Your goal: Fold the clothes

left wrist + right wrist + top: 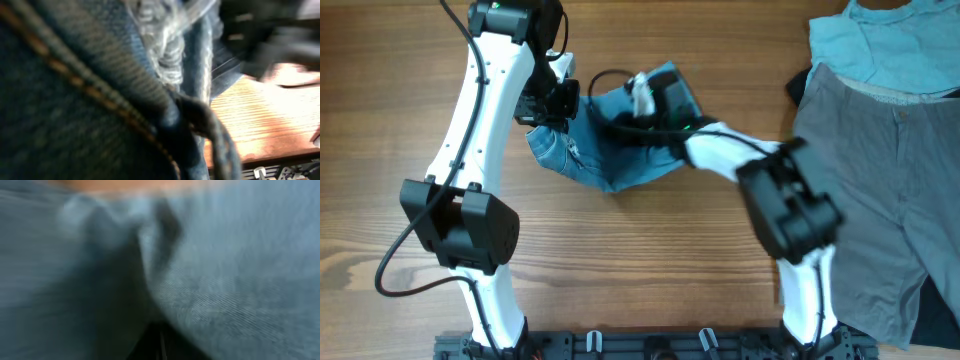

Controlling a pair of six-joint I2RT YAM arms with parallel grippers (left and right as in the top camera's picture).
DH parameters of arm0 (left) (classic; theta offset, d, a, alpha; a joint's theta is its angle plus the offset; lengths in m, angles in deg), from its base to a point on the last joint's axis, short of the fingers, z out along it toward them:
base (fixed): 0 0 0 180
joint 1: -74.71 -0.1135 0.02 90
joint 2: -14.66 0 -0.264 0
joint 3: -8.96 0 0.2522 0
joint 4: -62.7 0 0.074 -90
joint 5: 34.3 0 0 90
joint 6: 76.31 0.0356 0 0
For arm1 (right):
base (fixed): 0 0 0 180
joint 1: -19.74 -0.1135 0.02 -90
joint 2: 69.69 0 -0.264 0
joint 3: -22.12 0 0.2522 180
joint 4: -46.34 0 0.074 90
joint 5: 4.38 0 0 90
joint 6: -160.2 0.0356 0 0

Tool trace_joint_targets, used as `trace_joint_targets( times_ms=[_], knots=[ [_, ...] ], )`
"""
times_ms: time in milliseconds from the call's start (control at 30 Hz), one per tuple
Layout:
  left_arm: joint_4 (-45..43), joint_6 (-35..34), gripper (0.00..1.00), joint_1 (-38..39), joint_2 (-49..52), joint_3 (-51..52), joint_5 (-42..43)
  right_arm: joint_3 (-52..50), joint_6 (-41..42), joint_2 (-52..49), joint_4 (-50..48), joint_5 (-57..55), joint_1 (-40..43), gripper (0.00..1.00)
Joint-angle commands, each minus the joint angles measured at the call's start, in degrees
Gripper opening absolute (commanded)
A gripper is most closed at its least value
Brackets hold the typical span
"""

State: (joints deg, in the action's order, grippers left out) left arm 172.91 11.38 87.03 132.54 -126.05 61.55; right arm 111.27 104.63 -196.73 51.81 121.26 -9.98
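Item 1, left side. My left gripper [557, 108] is at the left edge of the jeans [620, 150], touching the cloth. I cannot tell whether its fingers are apart or together. They are out of sight in the wrist view, where dark blue denim fills nearly the whole frame. An orange-stitched seam [95, 95] runs diagonally across that denim, a tuft of pale frayed threads [162, 35] shows at the top, and a strip of wood lies beyond on the right.

Item 2, centre. The jeans are light blue denim, held up at the left end by my left gripper, with the rest hanging down to the wooden table [650, 260]. They sit left of centre in the far half, between my two grippers. The folds are irregular and nothing lies flat.

Item 3, centre right. My right gripper [648, 95] reaches in from the right onto the upper right part of the jeans. Its wrist view is blurred. Pale denim fills it, split by a dark crease [142, 275]. This gripper is closed.

Item 4, right side. The grey trousers [880, 190] are spread out, well apart from the jeans.

Item 5, far right corner. The pale teal shirt [880, 45] touches the upper end of the trousers.
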Motion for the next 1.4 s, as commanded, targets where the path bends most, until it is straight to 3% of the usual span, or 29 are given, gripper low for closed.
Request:
trace_joint_targets(
  times_ms=[0,200,367,467,667,833,967,1133,1367],
  knots=[
    [0.0,-0.7,0.05,-0.3,-0.4,-0.6,1.1,-0.1,10.6,-8.2,-3.0,3.7,-3.7,0.04],
    [-2.0,-0.8,0.08,0.1,-0.4,-6.2,1.1,-0.1,10.6,-7.3,-2.9,9.1,-5.1,0.04],
    [-4.3,-0.8,0.06,1.6,-0.4,-9.5,1.1,-0.1,5.0,1.6,7.3,8.9,-1.4,0.04],
    [-4.3,-0.8,0.07,3.8,0.1,-9.0,1.1,-0.1,-1.2,11.0,16.9,3.1,4.0,0.04],
    [-5.8,-0.8,0.20,9.0,1.9,-7.7,1.1,-0.1,-3.3,20.7,30.4,-11.0,14.4,0.06],
    [-8.5,-1.2,0.31,13.1,6.3,-7.6,1.1,-0.1,-6.8,20.7,37.3,-10.8,21.1,0.06],
    [-10.8,-1.4,0.32,14.8,9.4,-7.6,1.1,-0.1,-12.9,20.5,37.2,-11.5,21.9,0.06],
    [-17.6,-6.2,0.32,15.0,10.9,-7.6,1.2,-0.1,-8.8,17.1,38.0,-19.1,21.4,0.05],
    [-23.2,-7.6,0.36,16.0,12.3,-7.6,1.8,-0.1,-8.5,7.5,35.7,-14.6,21.4,0.04]
  ],
)
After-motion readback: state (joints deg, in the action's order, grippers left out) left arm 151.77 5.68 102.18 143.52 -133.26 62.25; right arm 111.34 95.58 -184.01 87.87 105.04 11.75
